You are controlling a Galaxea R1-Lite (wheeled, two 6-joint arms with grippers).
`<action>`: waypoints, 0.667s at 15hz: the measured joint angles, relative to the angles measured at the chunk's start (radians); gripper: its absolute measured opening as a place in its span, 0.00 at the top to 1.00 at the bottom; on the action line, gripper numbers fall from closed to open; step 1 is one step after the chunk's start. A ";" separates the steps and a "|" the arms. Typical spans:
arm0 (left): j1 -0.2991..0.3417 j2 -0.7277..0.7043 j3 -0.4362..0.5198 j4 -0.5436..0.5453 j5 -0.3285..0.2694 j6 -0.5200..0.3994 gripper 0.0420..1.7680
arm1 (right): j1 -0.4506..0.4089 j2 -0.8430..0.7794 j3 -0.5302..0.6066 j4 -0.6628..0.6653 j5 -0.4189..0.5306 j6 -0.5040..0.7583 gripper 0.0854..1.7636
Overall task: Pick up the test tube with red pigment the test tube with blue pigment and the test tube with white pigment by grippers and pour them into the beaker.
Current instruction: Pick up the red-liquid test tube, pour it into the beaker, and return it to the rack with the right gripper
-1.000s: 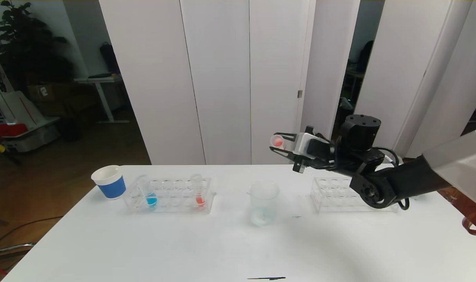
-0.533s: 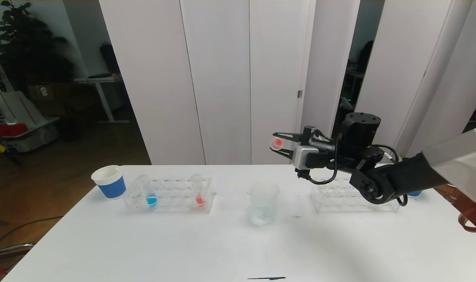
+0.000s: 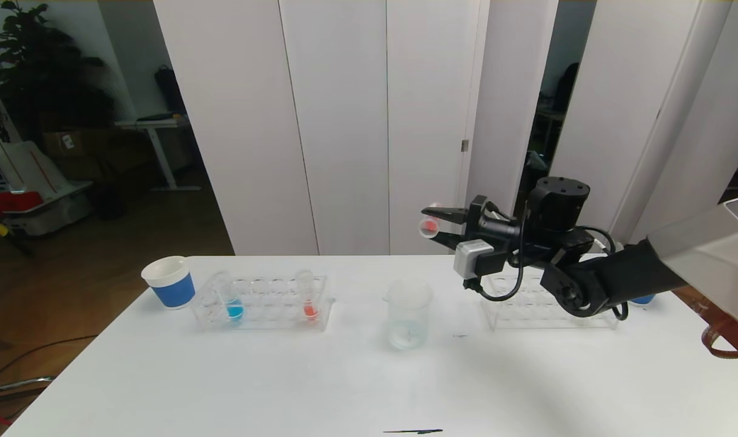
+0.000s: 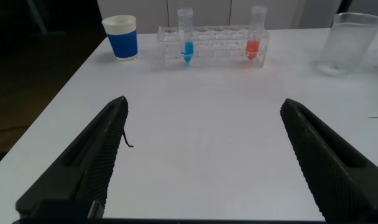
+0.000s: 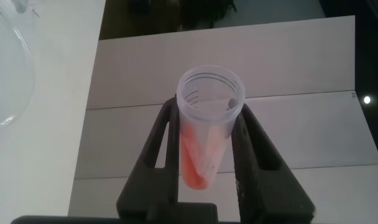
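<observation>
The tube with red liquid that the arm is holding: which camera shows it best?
The right wrist view: the red tube fills it, clamped between the right gripper fingers. The head view shows only its small open mouth. The left wrist view misses it.

White table (image 3: 284,376), smooth and bare over most of its near half. Below the right pincer (image 3: 434,226) and slightly nearer: a clear beaker (image 3: 408,314). Beneath the arm behind that pincer: an empty clear rack (image 3: 545,306). Well off to the pincer's left: a second rack (image 3: 263,303) and, just beyond its far end, a blue-and-white paper cup (image 3: 169,281). At the near edge: a thin dark mark (image 3: 413,431).
</observation>
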 joint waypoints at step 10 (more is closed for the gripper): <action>0.000 0.000 0.000 0.000 0.000 0.000 0.01 | 0.013 0.060 -0.082 0.017 -0.003 -0.086 0.71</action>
